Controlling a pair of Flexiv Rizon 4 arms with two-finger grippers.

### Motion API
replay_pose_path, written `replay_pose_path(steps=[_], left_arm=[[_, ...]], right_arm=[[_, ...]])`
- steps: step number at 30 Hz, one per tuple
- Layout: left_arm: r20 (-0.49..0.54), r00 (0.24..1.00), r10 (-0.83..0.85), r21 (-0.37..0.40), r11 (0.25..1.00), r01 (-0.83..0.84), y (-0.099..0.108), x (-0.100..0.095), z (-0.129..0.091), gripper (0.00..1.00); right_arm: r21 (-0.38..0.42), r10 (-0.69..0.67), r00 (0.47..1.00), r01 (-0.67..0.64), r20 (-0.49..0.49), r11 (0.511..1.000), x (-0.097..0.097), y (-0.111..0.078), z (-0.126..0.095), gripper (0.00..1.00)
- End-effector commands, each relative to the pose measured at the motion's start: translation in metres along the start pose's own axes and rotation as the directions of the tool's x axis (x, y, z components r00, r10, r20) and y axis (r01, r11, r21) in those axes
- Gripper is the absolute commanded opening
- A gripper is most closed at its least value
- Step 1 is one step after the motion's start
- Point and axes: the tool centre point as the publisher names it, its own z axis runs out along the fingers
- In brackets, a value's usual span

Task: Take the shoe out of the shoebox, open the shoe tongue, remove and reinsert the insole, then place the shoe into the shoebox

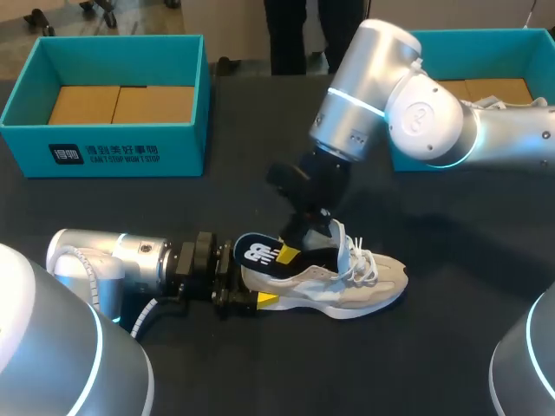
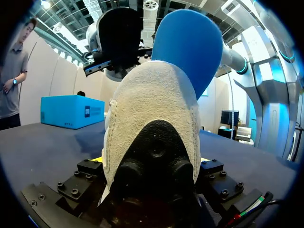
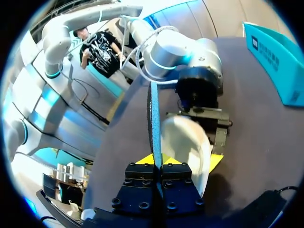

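A beige sneaker lies on its sole on the black table, toe to the right. My left gripper comes in low from the left, and its fingers press the heel from both sides. In the left wrist view the heel fills the gap between the fingers. A dark blue insole sticks up out of the shoe's opening. My right gripper reaches down from the upper right and is shut on the insole. In the right wrist view the insole stands edge-on between the closed fingers, with the shoe beyond it.
A teal box with a cardboard floor stands at the back left. A second teal box stands at the back right, partly hidden by my right arm. Bare black table lies in front of and to the right of the shoe.
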Motion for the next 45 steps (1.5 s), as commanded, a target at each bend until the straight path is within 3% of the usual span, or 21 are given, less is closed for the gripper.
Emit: replay_pose_path(steps=[1, 16, 21, 31, 32, 33, 45], left_arm=[[0.002, 1.0, 0.0, 0.002, 1.0, 0.0, 0.0, 0.0, 0.0, 0.0], [0.002, 1.0, 0.0, 0.002, 1.0, 0.0, 0.0, 0.0, 0.0, 0.0], [0.002, 1.0, 0.0, 0.002, 1.0, 0.0, 0.0, 0.0, 0.0, 0.0], [0.002, 1.0, 0.0, 0.002, 1.0, 0.0, 0.0, 0.0, 0.0, 0.0], [0.002, 1.0, 0.0, 0.002, 1.0, 0.0, 0.0, 0.0, 0.0, 0.0], [0.002, 1.0, 0.0, 0.002, 1.0, 0.0, 0.0, 0.0, 0.0, 0.0], [0.002, 1.0, 0.0, 0.002, 1.0, 0.0, 0.0, 0.0, 0.0, 0.0]], right_arm=[[0.013, -0.024, 0.999, 0.023, 0.048, 1.0, 0.012, 0.018, -0.003, 0.0], [0.013, -0.035, 0.998, 0.034, 0.06, 0.999, 0.012, 0.023, -0.004, 0.0], [-0.069, -0.122, 0.988, 0.129, 0.096, 0.989, 0.005, 0.06, -0.006, 0.0], [-0.205, -0.186, 0.955, 0.235, 0.231, 0.95, 0.032, 0.107, -0.057, 0.0], [-0.321, -0.028, 0.979, 0.093, 0.202, 0.942, 0.035, 0.108, -0.063, 0.0], [-0.357, 0.048, 0.979, 0.027, 0.2, 0.934, 0.04, 0.107, -0.07, 0.0], [-0.357, 0.048, 0.979, 0.027, 0.2, 0.934, 0.04, 0.107, -0.07, 0.0]])
